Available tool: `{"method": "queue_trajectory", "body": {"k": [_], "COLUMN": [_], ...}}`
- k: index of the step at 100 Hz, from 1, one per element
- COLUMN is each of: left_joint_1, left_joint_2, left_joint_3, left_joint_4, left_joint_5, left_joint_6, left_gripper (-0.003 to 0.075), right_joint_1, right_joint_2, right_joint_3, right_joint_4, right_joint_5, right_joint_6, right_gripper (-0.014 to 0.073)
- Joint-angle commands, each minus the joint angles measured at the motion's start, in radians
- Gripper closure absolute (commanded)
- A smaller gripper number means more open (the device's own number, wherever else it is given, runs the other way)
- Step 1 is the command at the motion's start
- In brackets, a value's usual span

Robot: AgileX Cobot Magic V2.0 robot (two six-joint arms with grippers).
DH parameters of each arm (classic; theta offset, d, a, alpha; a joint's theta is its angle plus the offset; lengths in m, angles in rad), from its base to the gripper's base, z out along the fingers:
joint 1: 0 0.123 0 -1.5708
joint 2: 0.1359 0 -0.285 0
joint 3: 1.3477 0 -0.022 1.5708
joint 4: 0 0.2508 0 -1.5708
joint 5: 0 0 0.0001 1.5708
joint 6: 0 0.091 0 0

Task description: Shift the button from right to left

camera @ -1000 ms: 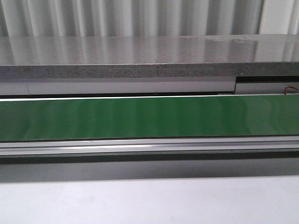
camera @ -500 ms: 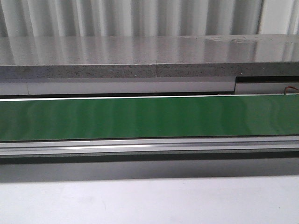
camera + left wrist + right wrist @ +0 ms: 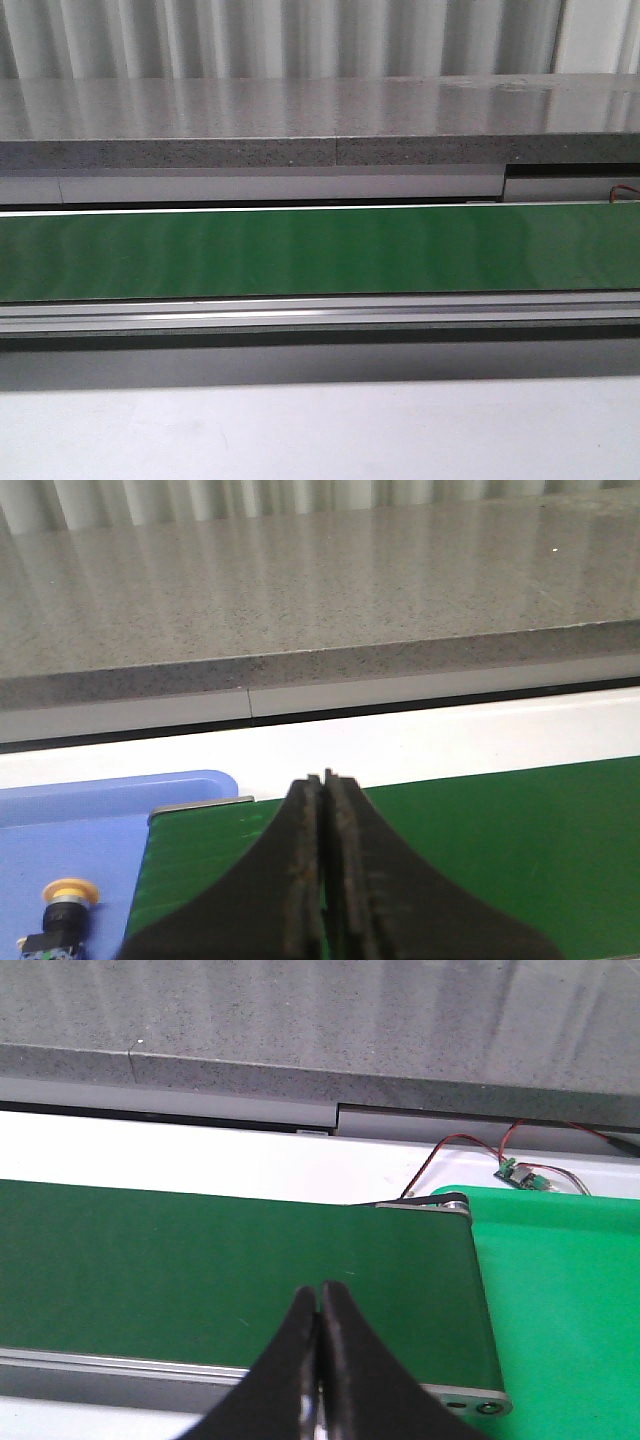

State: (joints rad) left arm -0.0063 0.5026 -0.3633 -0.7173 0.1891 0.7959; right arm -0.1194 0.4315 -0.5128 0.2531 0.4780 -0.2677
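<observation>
The button (image 3: 66,905), yellow cap on a dark body, lies in a blue tray (image 3: 95,825) seen only in the left wrist view, beside the end of the green belt (image 3: 500,840). My left gripper (image 3: 326,780) is shut and empty above the belt, apart from the button. In the right wrist view my right gripper (image 3: 320,1290) hangs shut and empty over the belt (image 3: 200,1260) near its other end. The front view shows the belt (image 3: 320,250) with neither gripper nor button on it.
A bright green surface (image 3: 570,1300) adjoins the belt's end in the right wrist view, with a small circuit board and red wires (image 3: 520,1173) behind it. A grey stone ledge (image 3: 320,120) runs behind the belt; a white tabletop (image 3: 320,430) lies in front.
</observation>
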Motion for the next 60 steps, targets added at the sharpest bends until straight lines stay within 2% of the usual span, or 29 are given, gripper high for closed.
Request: {"method": "queue_trajectory", "body": {"k": [1, 6, 11, 34, 60], "left_joint_1": [-0.019, -0.019, -0.019, -0.019, -0.016], "left_joint_2": [0.003, 0.003, 0.003, -0.026, -0.176], "left_joint_3": [-0.017, -0.007, 0.008, 0.138, 0.289], "left_joint_4": [0.226, 0.357, 0.46, 0.751, 0.765], "left_joint_5": [-0.095, -0.114, -0.144, -0.373, -0.417], "left_joint_6": [-0.26, -0.422, -0.521, -0.832, -0.856], "left_gripper": [0.074, 0.074, 0.074, 0.074, 0.074], "right_joint_1": [0.002, 0.002, 0.002, 0.002, 0.002], "right_joint_2": [0.002, 0.002, 0.002, 0.002, 0.002], "right_joint_3": [-0.023, -0.023, -0.023, -0.023, -0.023], "right_joint_4": [0.001, 0.001, 0.001, 0.001, 0.001], "right_joint_5": [-0.071, -0.071, -0.071, -0.071, -0.071], "right_joint_6": [-0.007, -0.007, -0.007, -0.007, -0.007], "right_gripper": [0.0661, 0.0661, 0.0661, 0.0661, 0.0661]}}
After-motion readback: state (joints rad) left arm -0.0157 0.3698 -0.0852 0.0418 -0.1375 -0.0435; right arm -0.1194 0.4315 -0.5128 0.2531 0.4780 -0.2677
